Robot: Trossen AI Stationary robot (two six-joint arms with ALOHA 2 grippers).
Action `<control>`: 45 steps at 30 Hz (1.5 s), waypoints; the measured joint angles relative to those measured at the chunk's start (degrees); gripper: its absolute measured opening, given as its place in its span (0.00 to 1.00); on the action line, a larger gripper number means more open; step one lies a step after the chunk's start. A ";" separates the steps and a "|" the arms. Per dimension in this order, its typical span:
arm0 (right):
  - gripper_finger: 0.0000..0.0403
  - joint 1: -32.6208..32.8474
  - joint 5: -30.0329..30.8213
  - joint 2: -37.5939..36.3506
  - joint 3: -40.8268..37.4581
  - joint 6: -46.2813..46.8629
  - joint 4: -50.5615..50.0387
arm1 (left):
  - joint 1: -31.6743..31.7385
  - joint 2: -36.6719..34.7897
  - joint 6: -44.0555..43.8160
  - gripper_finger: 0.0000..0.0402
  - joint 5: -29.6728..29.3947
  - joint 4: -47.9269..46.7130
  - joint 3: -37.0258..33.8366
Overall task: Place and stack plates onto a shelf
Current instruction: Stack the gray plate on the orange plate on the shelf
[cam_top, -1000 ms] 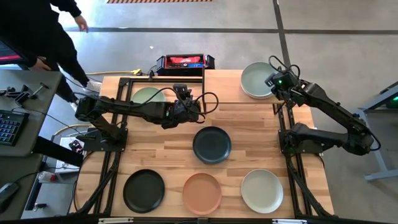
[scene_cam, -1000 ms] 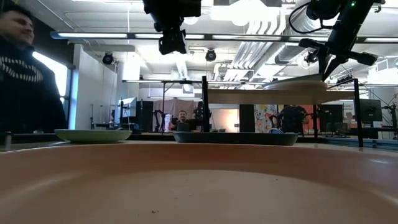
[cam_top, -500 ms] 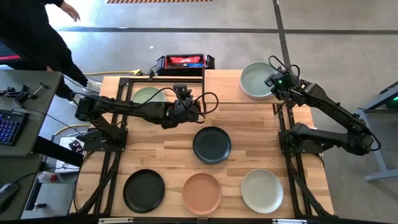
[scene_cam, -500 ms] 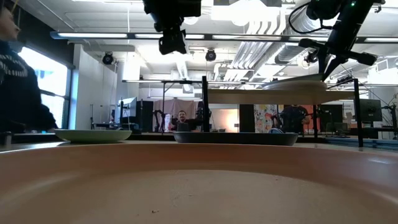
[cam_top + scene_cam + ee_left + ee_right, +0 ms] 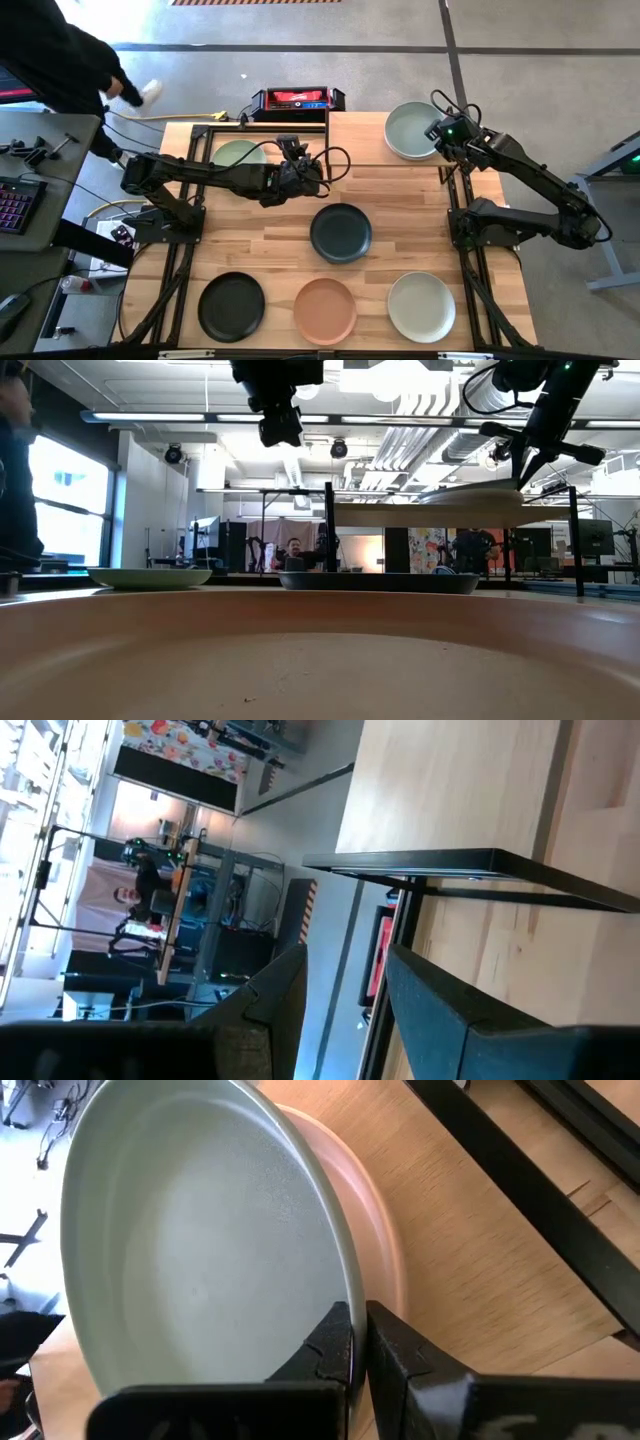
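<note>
A grey-green plate [image 5: 410, 130] sits on top of a peach plate [image 5: 385, 1245] on the light-wood shelf [image 5: 365, 135] at the table's far right. My right gripper [image 5: 440, 131] is shut on the upper plate's right rim. My left gripper [image 5: 300, 170] hovers open above the table's middle, between the pale green plate [image 5: 238, 154] and the dark teal plate [image 5: 340, 232], touching nothing. In the left wrist view it [image 5: 345, 975] faces the shelf's black frame [image 5: 450, 870]. The black [image 5: 232, 306], terracotta [image 5: 325, 310] and off-white [image 5: 421, 306] plates lie flat along the near edge. My right gripper pinches the grey-green plate's rim [image 5: 338, 1295] on the side toward the table's right, one finger [image 5: 330, 1345] inside the plate and one outside. The fingers slant down from above and from the right. The plate rests on the peach plate, its held side slightly raised [image 5: 500, 488].
A red-and-black box [image 5: 297, 100] stands beyond the far edge. Black posts [image 5: 328, 535] rise at the shelf's corners. A person [image 5: 60, 60] moves beyond the far left corner beside a desk with a keyboard [image 5: 12, 205]. Bare wood lies between the plates.
Both arms have kept still and the plates have stayed in place. The person beyond the table's far left corner has shifted leftward.
</note>
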 joint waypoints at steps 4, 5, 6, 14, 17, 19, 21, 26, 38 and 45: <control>0.00 0.00 0.06 -0.01 0.00 0.92 0.00 | 0.00 0.00 0.00 0.32 0.03 0.00 0.00; 0.00 0.00 0.06 -0.02 0.00 1.24 0.00 | 0.00 0.00 0.00 0.32 0.17 0.00 0.00; 0.00 0.00 0.08 -0.02 0.00 1.35 0.00 | 0.00 0.00 0.00 0.32 0.68 0.00 0.00; 0.00 0.00 -0.25 0.00 0.00 1.49 0.00 | -0.02 0.02 -0.01 0.32 7.40 0.01 0.00; 0.00 0.00 -0.31 0.00 0.00 1.49 0.07 | -0.02 0.02 0.00 0.32 11.17 0.00 0.00; 0.00 0.00 -0.43 0.00 0.00 1.49 0.61 | -0.02 0.02 0.00 0.32 13.34 0.00 0.00; 0.00 0.00 -0.95 0.00 0.00 1.51 1.19 | -0.02 0.02 -0.31 0.32 15.03 0.13 -0.01; 0.00 0.00 -1.14 0.00 0.00 1.49 1.27 | 0.61 -0.02 -13.49 0.32 9.85 8.74 -0.04; 0.00 0.00 -1.48 0.02 0.00 1.07 1.22 | 1.18 0.00 -19.89 0.32 10.28 15.94 -0.02; 0.00 0.00 -1.58 0.02 0.00 1.05 -0.61 | 1.14 0.04 -16.75 0.32 11.59 15.70 -0.02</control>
